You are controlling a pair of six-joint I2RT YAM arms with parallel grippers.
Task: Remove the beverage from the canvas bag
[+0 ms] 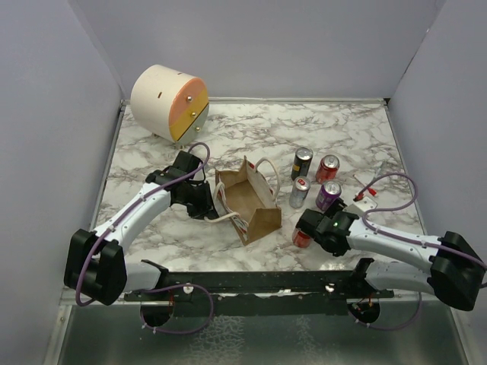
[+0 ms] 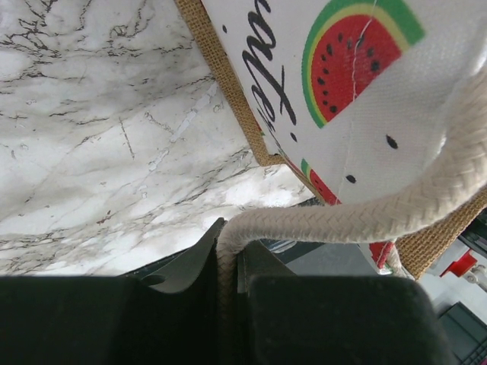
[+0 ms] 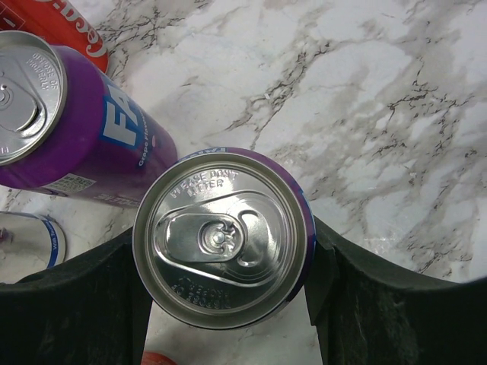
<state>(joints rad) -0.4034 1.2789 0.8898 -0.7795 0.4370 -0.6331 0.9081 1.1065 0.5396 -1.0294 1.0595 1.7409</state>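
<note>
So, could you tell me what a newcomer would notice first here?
The open canvas bag in the middle of the table, left jaws pinching its rope handle. Right of it stand several cans, and the right jaws clamp another can. A cream-and-orange drum sits back left.

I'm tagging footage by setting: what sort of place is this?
Probably a robot test booth: plain grey walls enclose a marble-patterned table, with a left arm and right arm mounted at its near edge.

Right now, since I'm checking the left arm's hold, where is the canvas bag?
In the top view the canvas bag sits mid-table, just left of the standing cans, with its rope handle pinched in the left gripper.
</note>
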